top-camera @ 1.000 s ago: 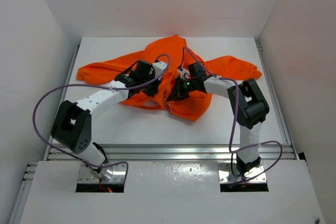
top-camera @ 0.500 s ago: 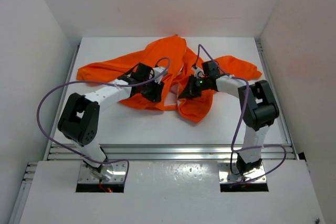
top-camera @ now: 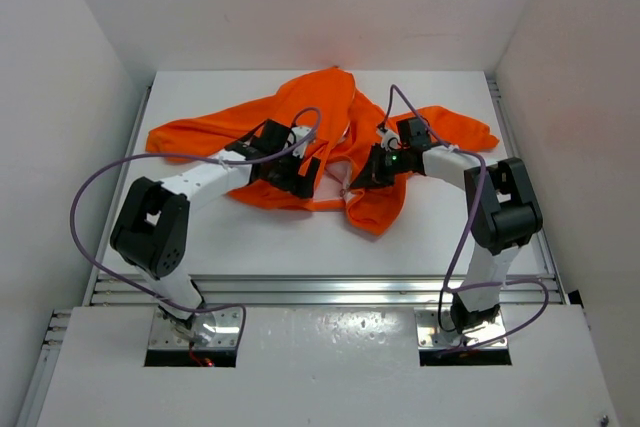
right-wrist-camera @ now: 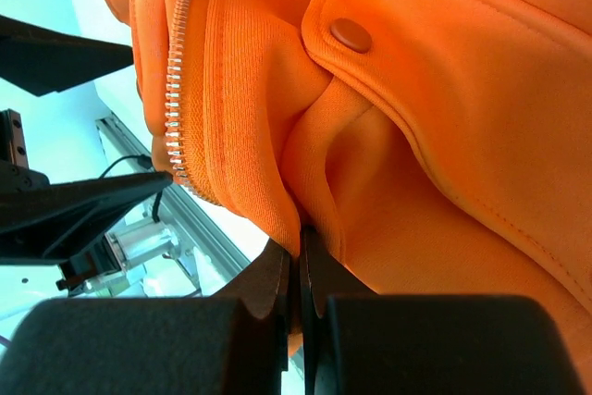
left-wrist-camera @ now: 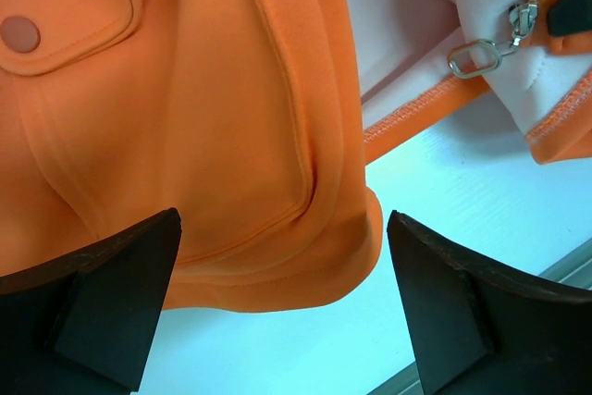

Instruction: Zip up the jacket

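While the right gripper is clamped on a fold of the jacket, rumpled at upper centre of the table, the left gripper, spread apart over it, should likely take the pull at its view's upper right squarely, fabric held taut.

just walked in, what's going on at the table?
Two arms are working an orange jacket lying crumpled on the white table. The right gripper is shut on a fold of the jacket near one zipper edge. The left gripper is open over the bottom corner of a front panel. The zipper pull lies free; the front is open, not zipped yet.
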